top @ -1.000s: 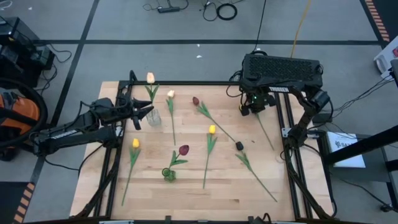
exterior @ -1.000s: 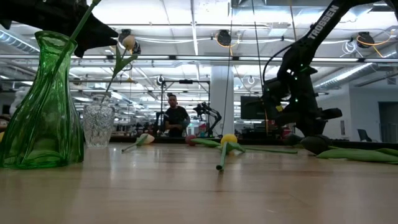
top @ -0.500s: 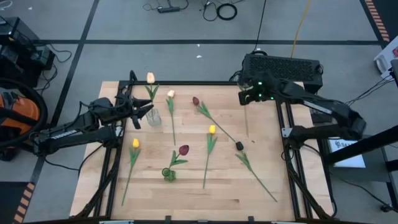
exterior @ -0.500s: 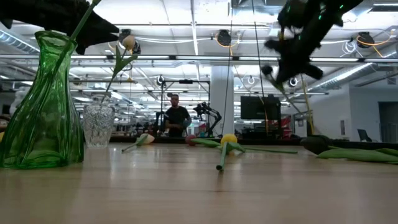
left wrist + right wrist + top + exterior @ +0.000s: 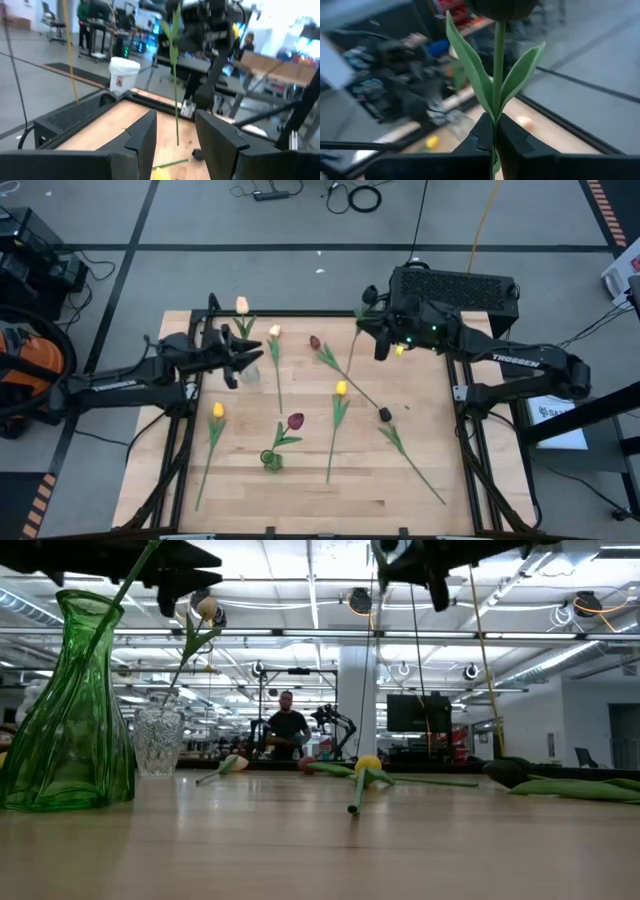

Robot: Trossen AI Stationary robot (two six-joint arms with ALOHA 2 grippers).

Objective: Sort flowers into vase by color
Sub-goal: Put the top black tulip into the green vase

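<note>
Wooden table (image 5: pixel 300 480) in a workshop | right gripper (image 5: pixel 378 340) clenched on a dark tulip (image 5: pixel 497 60), lifted over the far edge; only the right wrist view showed the pinch | left gripper (image 5: pixel 240 358) parted, empty, above the clear vase (image 5: pixel 158 738) | arm read "TROSSEN".

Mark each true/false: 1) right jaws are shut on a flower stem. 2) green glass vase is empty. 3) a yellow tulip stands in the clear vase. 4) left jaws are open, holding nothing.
1) True: the right gripper is clamped on the stem of a dark-headed artificial tulip, lifted off the wooden table.
2) False: the green glass vase holds a green stem.
3) False: the small clear glass vase holds a cream-peach tulip.
4) True: the left gripper is open and empty.
</note>
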